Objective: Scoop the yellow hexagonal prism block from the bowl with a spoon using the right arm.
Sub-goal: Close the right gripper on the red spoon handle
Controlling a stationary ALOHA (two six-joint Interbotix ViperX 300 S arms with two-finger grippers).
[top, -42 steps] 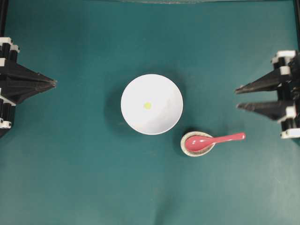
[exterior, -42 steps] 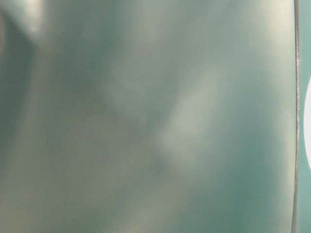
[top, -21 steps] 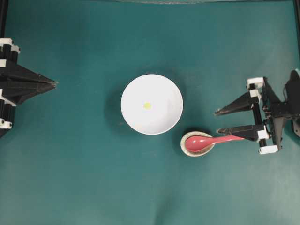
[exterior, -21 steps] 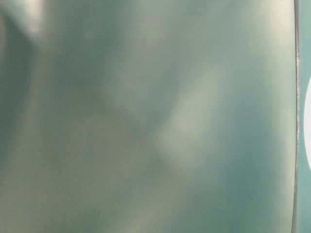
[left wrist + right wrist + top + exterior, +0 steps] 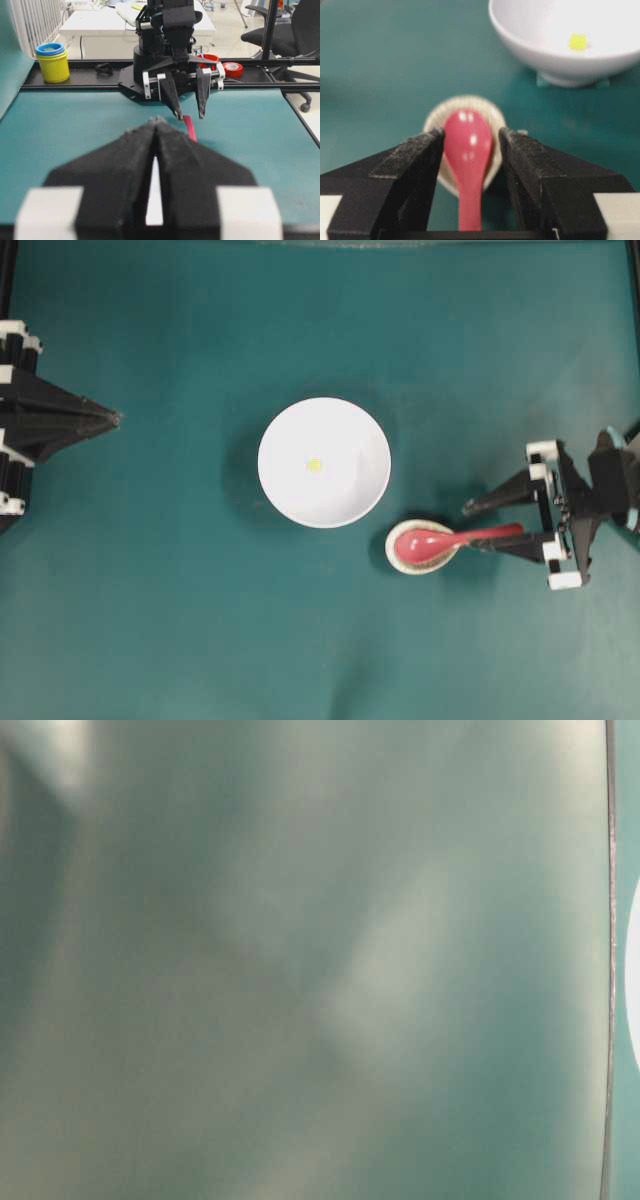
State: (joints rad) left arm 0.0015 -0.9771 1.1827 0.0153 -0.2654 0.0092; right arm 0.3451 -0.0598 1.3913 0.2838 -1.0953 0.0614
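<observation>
The white bowl (image 5: 340,490) sits mid-table with the tiny yellow hexagonal prism block (image 5: 314,465) lying inside it. To its lower right, the pinkish-red spoon (image 5: 418,544) rests with its scoop in a small speckled dish (image 5: 392,552) and its handle pointing right. My right gripper (image 5: 470,528) is open, and its fingers straddle the handle end without closing on it. In the right wrist view the spoon (image 5: 468,145) runs between the spread fingers, with the bowl (image 5: 540,45) and block (image 5: 578,42) beyond. My left gripper (image 5: 116,419) is shut at the far left, holding nothing.
Teal mat covers the table. In the left wrist view a yellow tub (image 5: 52,62) and tape rolls (image 5: 232,69) sit past the far table rail. The table-level view is a blur with a white sliver (image 5: 634,980) at its right edge.
The right arm has come in from the right edge and down to the spoon, so its open fingers now flank the handle. The left arm, bowl and spoon have not moved.
</observation>
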